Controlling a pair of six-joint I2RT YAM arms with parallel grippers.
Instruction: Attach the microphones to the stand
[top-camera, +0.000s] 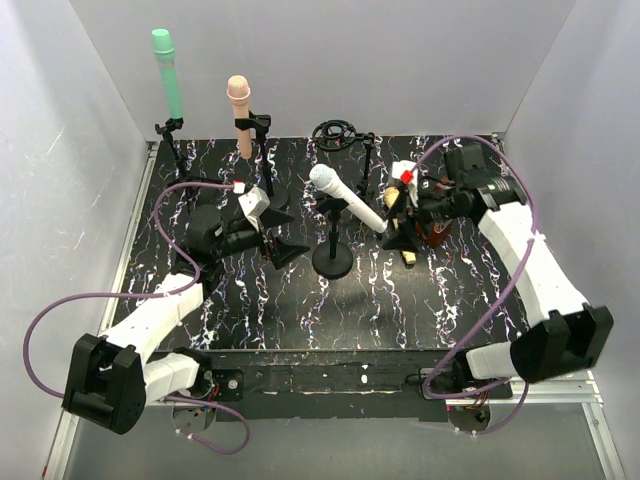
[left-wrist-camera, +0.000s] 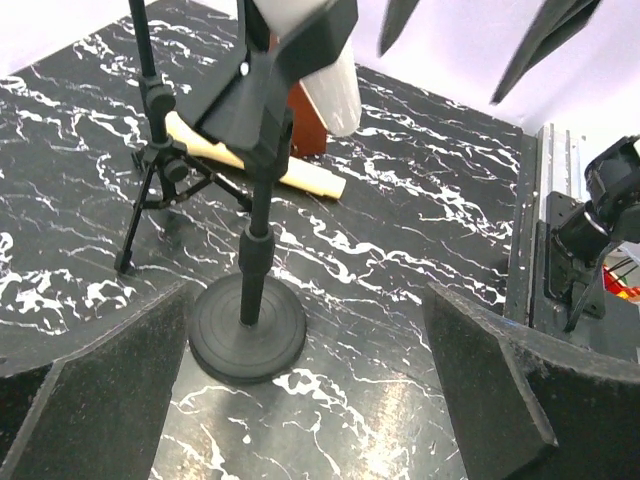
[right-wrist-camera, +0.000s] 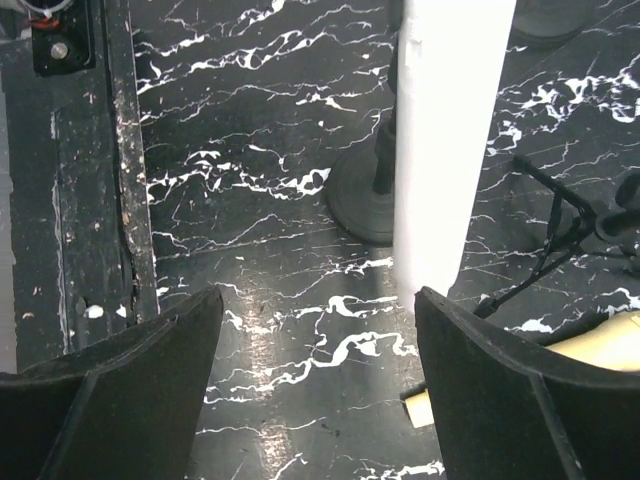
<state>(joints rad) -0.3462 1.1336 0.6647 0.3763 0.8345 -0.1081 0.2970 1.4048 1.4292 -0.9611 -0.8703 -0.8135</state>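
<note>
The mint green microphone (top-camera: 164, 72) and the peach-pink microphone (top-camera: 240, 112) stand upright in clips on stands at the back left. The white microphone (top-camera: 345, 198) sits tilted in the clip of a round-base stand (top-camera: 332, 262); its handle shows in the right wrist view (right-wrist-camera: 450, 140). The yellow microphone (left-wrist-camera: 270, 165) lies on the table to the right of that stand. My left gripper (top-camera: 283, 235) is open and empty, left of the round base (left-wrist-camera: 247, 325). My right gripper (top-camera: 395, 218) is open and empty, just right of the white handle's end.
A tripod stand with an empty ring holder (top-camera: 336, 133) stands at the back centre. A brown wedge-shaped object (top-camera: 437, 234) lies under my right wrist. White walls enclose the black marbled table (top-camera: 300, 310) on three sides.
</note>
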